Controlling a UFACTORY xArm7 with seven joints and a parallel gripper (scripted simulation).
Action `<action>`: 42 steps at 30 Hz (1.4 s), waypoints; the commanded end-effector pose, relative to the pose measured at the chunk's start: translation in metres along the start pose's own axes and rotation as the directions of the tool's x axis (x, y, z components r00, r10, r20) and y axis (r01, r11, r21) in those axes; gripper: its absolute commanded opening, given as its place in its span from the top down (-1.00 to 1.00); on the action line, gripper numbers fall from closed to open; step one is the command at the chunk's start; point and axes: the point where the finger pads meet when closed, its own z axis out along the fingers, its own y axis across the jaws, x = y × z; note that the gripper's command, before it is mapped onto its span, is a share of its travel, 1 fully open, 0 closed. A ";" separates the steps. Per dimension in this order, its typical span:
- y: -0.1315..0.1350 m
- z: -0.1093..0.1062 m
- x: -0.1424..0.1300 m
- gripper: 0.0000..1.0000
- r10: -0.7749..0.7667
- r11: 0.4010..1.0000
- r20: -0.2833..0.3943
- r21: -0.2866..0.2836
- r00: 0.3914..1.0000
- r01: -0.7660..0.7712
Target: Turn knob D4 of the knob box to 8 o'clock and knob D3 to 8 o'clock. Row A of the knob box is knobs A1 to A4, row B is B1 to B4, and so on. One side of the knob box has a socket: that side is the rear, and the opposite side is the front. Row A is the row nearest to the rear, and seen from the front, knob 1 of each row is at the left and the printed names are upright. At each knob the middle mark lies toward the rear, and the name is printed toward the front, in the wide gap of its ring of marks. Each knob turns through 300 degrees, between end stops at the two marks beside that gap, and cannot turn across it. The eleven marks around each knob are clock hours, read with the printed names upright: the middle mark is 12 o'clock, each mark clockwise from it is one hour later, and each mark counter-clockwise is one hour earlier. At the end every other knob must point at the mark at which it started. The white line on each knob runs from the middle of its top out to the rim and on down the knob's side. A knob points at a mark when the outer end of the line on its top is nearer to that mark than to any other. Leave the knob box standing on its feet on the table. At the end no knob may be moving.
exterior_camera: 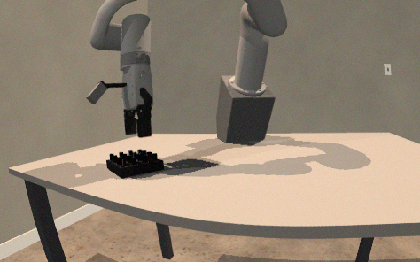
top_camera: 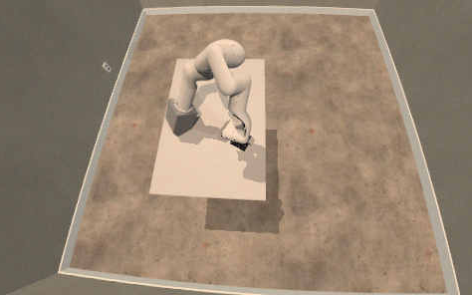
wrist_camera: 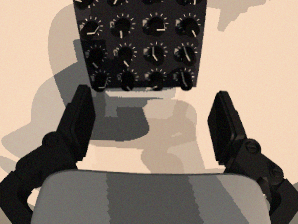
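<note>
The knob box [wrist_camera: 139,32] is a black box with a grid of several knobs, each with a white line. It stands on the pale table. In the wrist view it lies ahead of my fingers, and its printed names are too small to read. It also shows in the exterior view [exterior_camera: 135,163] and, partly hidden under my wrist, in the overhead view [top_camera: 239,145]. My gripper [wrist_camera: 153,102] [exterior_camera: 137,121] is open and empty. It hangs well above the box and touches no knob.
The arm's grey base block [exterior_camera: 245,115] stands on the table behind and to the right of the box. In the overhead view the box lies close to the table's right edge [top_camera: 265,145]. A small camera bracket [exterior_camera: 97,93] sticks out beside my wrist.
</note>
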 end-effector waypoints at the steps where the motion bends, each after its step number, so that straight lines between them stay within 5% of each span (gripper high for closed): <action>1: 0.001 -0.001 -0.007 -1.00 0.000 1.000 -0.005 -0.001 1.000 0.000; 42: 0.003 -0.001 -0.030 -1.00 0.000 1.000 -0.004 -0.001 1.000 0.000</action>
